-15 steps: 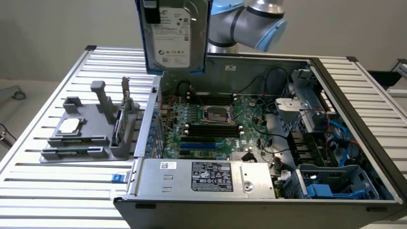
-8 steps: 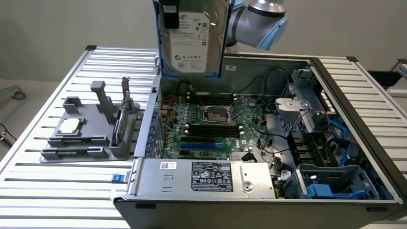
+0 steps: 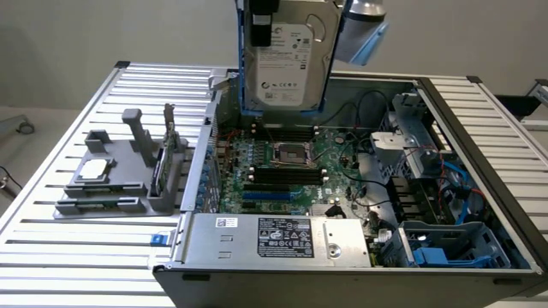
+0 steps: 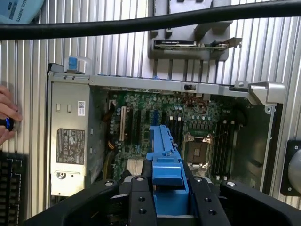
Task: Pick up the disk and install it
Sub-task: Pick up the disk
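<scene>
Wrist view: tool [image 4: 167, 201] clamped on the disk [image 3: 287, 64], upright above the case [image 3: 342, 285]; advise a square, slow carry, clear of case walls.

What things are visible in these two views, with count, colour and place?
disk: one, silver-grey in blue carrier, above the open case
computer case: one, dark grey, on the table
motherboard: one, green, inside the case
power supply: one, silver, inside the case
caddy: one, blue, case corner, exterior view's right
fixture: one, grey, on table, exterior view's left
table: one, silver, under the case
hand: one, beside the case
gripper: one, black, shut on the disk
</scene>
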`<state>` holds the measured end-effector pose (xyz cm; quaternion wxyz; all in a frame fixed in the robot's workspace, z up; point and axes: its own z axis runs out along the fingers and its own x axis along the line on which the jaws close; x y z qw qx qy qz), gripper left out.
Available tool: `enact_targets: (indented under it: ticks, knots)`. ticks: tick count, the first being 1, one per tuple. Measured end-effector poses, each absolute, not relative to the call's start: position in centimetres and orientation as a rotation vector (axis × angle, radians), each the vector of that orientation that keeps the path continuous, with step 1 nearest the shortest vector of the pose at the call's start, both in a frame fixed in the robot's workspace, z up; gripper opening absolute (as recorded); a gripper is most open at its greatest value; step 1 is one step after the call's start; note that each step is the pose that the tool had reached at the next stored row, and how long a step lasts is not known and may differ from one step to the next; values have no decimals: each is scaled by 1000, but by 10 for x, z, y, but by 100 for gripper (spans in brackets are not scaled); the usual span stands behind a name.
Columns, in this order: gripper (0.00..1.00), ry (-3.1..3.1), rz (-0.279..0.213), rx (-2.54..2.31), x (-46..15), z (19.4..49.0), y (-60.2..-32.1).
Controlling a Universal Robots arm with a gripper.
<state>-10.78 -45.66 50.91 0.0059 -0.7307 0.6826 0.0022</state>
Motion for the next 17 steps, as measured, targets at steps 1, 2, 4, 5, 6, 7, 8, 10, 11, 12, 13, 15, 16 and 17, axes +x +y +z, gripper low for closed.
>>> enact_targets:
  ticks: [1, 2, 4, 5, 6, 7, 8, 10, 11, 12, 13, 15, 16, 17]
  knots:
    - [33, 2137, 7, -2287, -104, 509, -459]
    - [33, 2136, 7, -2287, -100, 509, -461]
    - [33, 2136, 7, -2287, -92, 509, -465]
    - [33, 2136, 7, -2287, -88, 509, -467]
    - [33, 2136, 8, -2287, -84, 509, -469]
    - [33, 2136, 8, -2287, -80, 509, -471]
    - [33, 2136, 8, -2287, -76, 509, -473]
    - [33, 2136, 8, -2287, -69, 509, -477]
    - [33, 2136, 8, -2286, -66, 509, -479]
    - [33, 2136, 8, -2286, -62, 509, -481]
    - [33, 2136, 8, -2286, -58, 509, -483]
    - [33, 2136, 9, -2286, -51, 509, -487]
    - [33, 2136, 9, -2286, -48, 509, -489]
    - [33, 2136, 9, -2286, -44, 509, -491]
